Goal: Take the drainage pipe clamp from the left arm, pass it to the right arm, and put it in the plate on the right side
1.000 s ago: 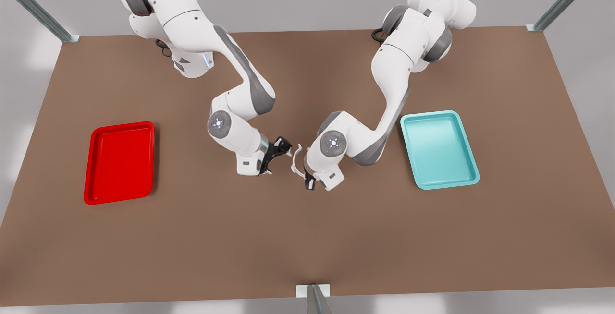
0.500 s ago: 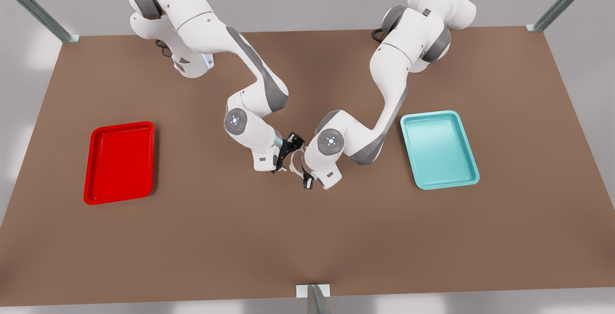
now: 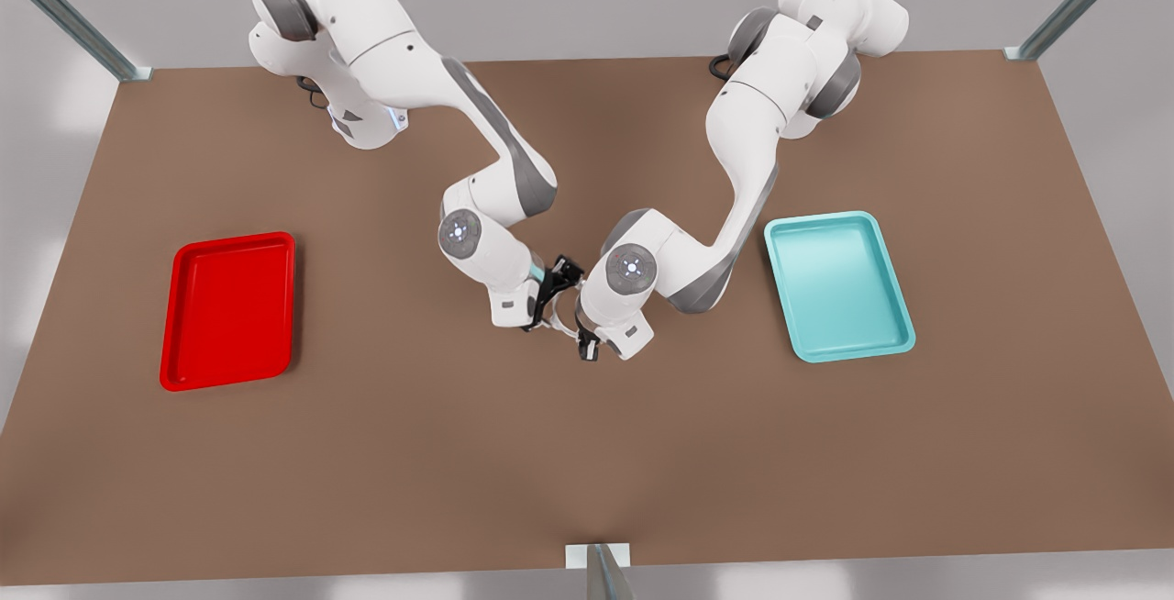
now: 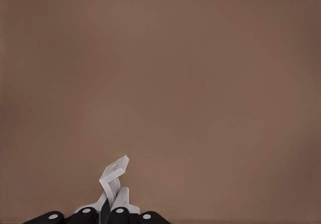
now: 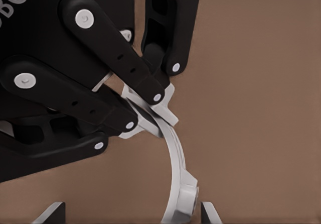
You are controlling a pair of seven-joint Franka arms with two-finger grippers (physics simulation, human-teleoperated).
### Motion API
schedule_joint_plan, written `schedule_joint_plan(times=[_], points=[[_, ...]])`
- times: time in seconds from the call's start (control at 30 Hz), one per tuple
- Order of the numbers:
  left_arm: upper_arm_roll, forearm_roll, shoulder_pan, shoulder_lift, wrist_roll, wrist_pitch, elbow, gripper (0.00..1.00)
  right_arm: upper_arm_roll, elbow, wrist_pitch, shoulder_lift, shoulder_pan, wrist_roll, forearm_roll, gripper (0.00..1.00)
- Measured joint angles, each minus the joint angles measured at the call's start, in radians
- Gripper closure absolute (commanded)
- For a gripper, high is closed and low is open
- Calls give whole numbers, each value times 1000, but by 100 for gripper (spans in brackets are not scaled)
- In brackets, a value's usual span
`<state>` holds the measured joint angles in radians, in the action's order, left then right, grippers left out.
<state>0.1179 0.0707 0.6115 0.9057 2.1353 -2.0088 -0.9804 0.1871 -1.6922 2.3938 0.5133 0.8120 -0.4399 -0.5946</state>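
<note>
high front overview, two close wrist cameras facing tabletop [image 3: 587, 453]

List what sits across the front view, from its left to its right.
Red plate → right gripper → clamp → left gripper → teal tray.

The drainage pipe clamp [image 3: 561, 317] is mostly hidden between the left gripper [image 3: 584, 346] and right gripper [image 3: 553, 299].

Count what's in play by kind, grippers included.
trays: 2, the red plate and the teal tray
drainage pipe clamp: 1
grippers: 2, the left gripper shut on it, the right gripper open around it
total: 5
</note>
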Motion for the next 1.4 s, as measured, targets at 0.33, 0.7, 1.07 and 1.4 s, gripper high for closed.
schedule_joint_plan(times=[0.33,0.7,1.07,1.4], points=[[-2,0,-1,0,19,-1,1,79,0,-20,7,22,1,-12,1,0],[-1,1,0,0,30,0,1,79,0,-3,9,57,8,-17,1,0],[-3,-1,-4,-2,36,-2,1,0,0,8,13,58,16,-29,-7,79],[5,18,-35,-60,32,83,4,0,0,24,10,50,21,-41,-6,79]])
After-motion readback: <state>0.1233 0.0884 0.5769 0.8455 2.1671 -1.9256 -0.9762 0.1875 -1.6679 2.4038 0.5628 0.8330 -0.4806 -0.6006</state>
